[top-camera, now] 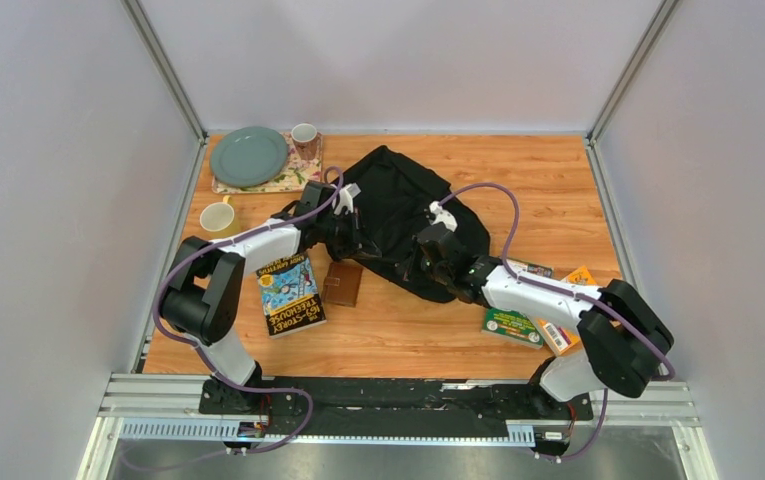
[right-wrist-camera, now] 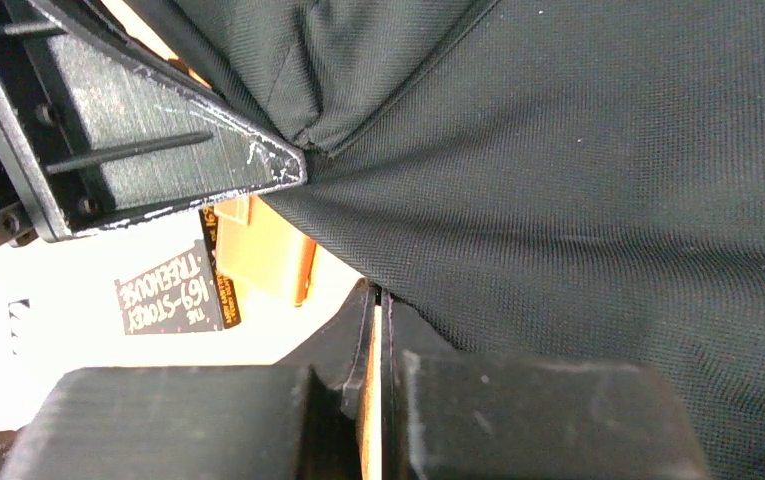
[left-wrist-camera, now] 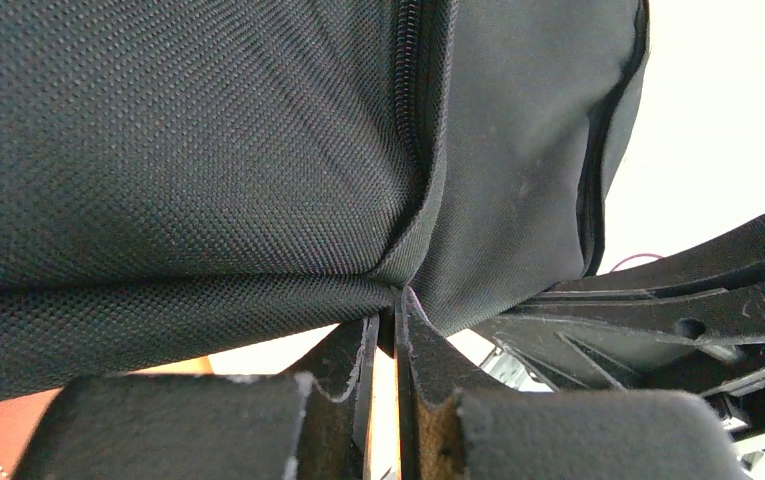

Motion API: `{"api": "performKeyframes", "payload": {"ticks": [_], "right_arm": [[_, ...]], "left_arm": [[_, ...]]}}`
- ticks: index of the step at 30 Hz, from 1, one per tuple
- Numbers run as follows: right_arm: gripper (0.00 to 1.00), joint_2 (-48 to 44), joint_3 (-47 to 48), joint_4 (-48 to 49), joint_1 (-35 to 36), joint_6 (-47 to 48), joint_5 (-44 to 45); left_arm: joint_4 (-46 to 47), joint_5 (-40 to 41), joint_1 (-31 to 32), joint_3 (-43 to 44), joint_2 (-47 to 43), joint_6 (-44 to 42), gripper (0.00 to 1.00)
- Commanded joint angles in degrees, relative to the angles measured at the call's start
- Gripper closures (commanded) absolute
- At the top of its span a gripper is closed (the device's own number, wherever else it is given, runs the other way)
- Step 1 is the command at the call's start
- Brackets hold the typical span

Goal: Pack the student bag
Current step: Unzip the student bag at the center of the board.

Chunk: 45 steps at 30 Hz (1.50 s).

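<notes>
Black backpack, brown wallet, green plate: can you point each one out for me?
student bag (top-camera: 398, 195): top view, middle of its black fabric.
brown wallet (top-camera: 343, 284): top view, centre of its cover.
green plate (top-camera: 249, 156): top view, its bare centre.

Bench (top-camera: 558, 180): one, rectangular, warm wood-grain top. Back wall (top-camera: 398, 60): plain pale grey panel rising from the bench's far edge. Left wall (top-camera: 48, 200) and right wall (top-camera: 728, 150): matching pale panels closing the bench's two sides. Corner posts: two slim metal uprights at the bench's far-left (top-camera: 163, 65) and far-right (top-camera: 633, 65) corners. Rail (top-camera: 398, 405): ribbed aluminium along the bench's near edge. Floor (top-camera: 398, 462): grey strip nearer than the bench. Light: even, diffuse across the bench.
</notes>
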<state>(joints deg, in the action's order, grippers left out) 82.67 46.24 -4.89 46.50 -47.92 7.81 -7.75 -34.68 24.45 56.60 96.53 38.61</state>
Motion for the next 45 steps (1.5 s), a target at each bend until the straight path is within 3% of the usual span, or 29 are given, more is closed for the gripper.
{"api": "performKeyframes", "payload": {"ticks": [1,6,14,17,20,25,28,31,37,45], "right_arm": [[1.00,-1.8,-1.4,-3.8,-2.5,4.8,-3.9],[0.98,2.4,-0.5,-4.3,-3.1,5.9,-10.6],[0.56,6.1,-0.1,1.6,-3.0,0.0,-8.6],[0.51,6.4,1.0,1.7,-1.8,-1.3,-4.4],[0.49,5.4,1.2,1.9,0.9,-2.8,0.8],[0.49,5.7,3.1,-5.8,6.7,-8.0,14.6],[0.49,5.7,3.2,-6.5,8.3,-9.7,17.3],[0.52,5.9,4.6,-8.6,8.8,-10.4,17.6],[0.67,8.5,5.6,-7.7,8.8,-12.5,14.7],[0.58,9.6,5.0,-4.4,9.0,-15.7,14.2]], "left_arm": [[-4.4,-0.2,-2.8,1.8,0.1,-4.9,1.00],[-1.8,-3.0,-2.8,0.3,-0.2,-3.9,1.00],[0.9,-4.3,-2.8,-3.0,-2.8,-1.2,1.00],[1.6,-4.5,-2.7,-3.9,-3.6,-0.2,1.00],[2.0,-4.3,-2.7,-4.4,-4.2,0.8,1.00],[3.4,-4.3,-2.6,-4.8,-4.3,2.5,1.00],[3.4,-4.4,-2.4,-4.7,-4.2,2.9,1.00],[3.4,-4.3,-2.4,-4.7,-4.3,3.0,1.00],[3.6,-4.2,-2.4,-4.4,-4.3,3.4,1.00],[4.1,-4.3,-2.4,-4.4,-4.3,4.0,1.00]]}}
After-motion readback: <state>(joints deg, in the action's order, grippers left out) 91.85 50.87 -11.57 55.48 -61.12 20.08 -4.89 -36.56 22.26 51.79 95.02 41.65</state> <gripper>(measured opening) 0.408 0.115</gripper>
